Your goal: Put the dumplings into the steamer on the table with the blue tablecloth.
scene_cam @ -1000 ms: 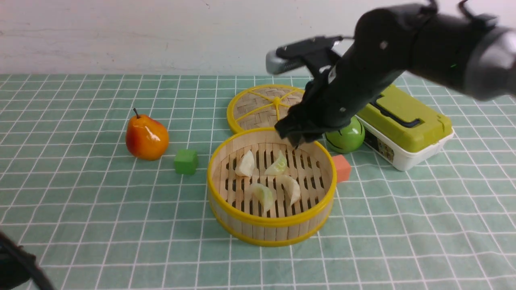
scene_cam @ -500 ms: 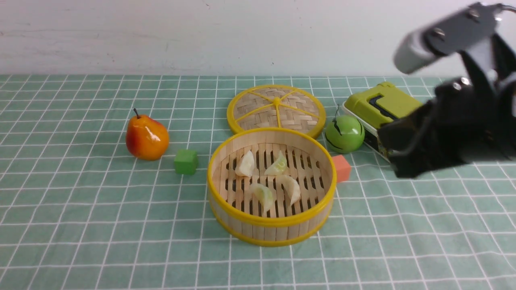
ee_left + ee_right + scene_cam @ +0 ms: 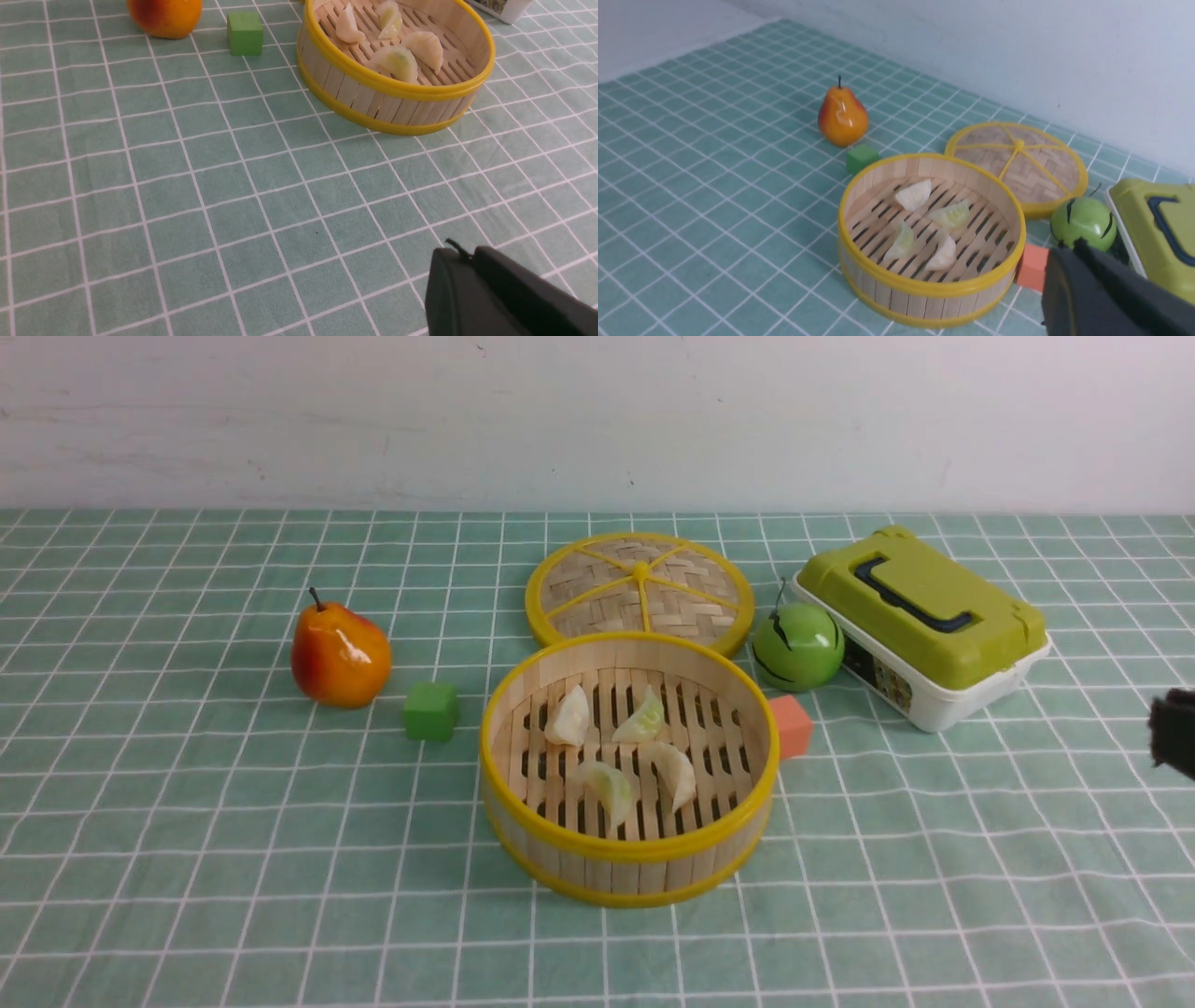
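On the checked tabletop (image 3: 187, 821), the dumplings (image 3: 611, 789) in the steamer (image 3: 625, 863) look light and slick, best pinched mid-belly; the right hand (image 3: 1178, 733) is pressed together, and the left hand (image 3: 490, 294) is shut too.

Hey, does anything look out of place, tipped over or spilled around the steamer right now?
Nothing stands out. All four dumplings lie inside the steamer, which sits upright on the tablecloth. The lid lies flat just behind it, and nothing has spilled.

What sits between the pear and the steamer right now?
One green cube, clear of both the pear and the steamer. Nothing else lies in that stretch. The front view shows it plainly.
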Available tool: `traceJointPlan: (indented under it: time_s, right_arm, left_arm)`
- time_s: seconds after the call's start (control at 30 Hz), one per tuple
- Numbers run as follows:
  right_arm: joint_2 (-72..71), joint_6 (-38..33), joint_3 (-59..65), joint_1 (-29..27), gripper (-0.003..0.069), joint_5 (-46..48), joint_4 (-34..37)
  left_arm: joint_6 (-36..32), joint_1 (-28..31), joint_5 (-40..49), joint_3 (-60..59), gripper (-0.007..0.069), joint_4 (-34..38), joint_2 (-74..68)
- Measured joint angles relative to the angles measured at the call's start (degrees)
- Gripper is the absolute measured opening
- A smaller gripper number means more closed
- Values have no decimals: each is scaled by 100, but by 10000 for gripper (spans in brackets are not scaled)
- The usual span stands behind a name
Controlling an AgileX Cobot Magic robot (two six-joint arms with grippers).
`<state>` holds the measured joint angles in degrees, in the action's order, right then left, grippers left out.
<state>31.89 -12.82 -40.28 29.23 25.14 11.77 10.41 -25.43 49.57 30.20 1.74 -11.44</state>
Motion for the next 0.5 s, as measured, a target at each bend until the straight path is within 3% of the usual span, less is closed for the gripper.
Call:
traceJointPlan:
  time_s: [0.5]
  right_arm:
    - [-293,0,17,0,-10,-5,0]
  left_arm:
    - [0,0,28,0,49,-2,0]
